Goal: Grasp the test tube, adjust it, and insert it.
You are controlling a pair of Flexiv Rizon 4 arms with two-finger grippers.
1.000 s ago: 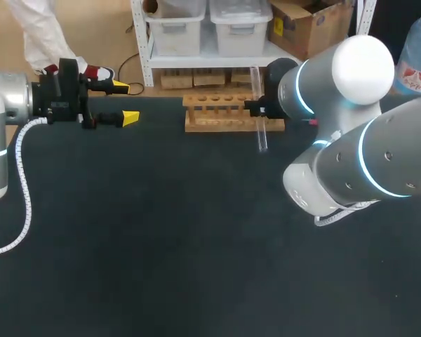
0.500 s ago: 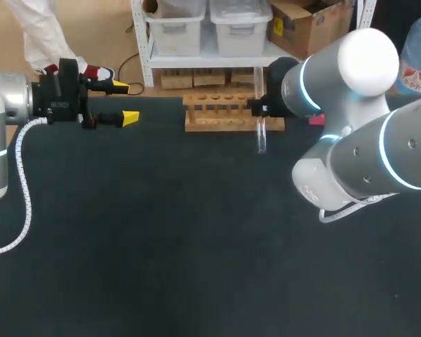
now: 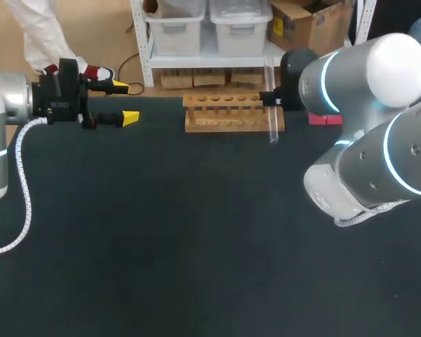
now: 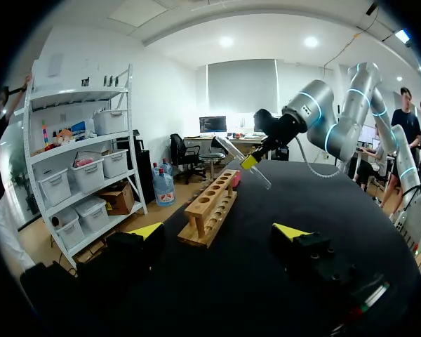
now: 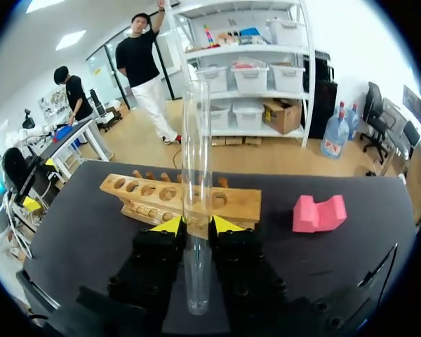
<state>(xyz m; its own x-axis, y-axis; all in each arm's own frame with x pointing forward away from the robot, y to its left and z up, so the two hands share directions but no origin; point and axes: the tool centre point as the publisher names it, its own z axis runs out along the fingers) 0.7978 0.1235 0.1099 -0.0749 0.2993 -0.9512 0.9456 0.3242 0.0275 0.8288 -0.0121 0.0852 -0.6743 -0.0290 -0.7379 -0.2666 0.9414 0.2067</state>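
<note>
Currently we count one test tube (image 5: 195, 189), pinched in our right gripper (image 5: 195, 226) at 1 o'clock, by one wooden rack (image 3: 224, 112) at 12 and one pink block (image 3: 325, 119). Our left gripper (image 3: 125, 103) gapes empty at 10 o'clock above the black table (image 3: 196, 232).

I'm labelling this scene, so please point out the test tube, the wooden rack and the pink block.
test tube (image 5: 195, 140), right wrist view, upper glass wall.
wooden rack (image 3: 217, 126), head view, front lower rail.
pink block (image 5: 317, 216), right wrist view, its front face.
</note>
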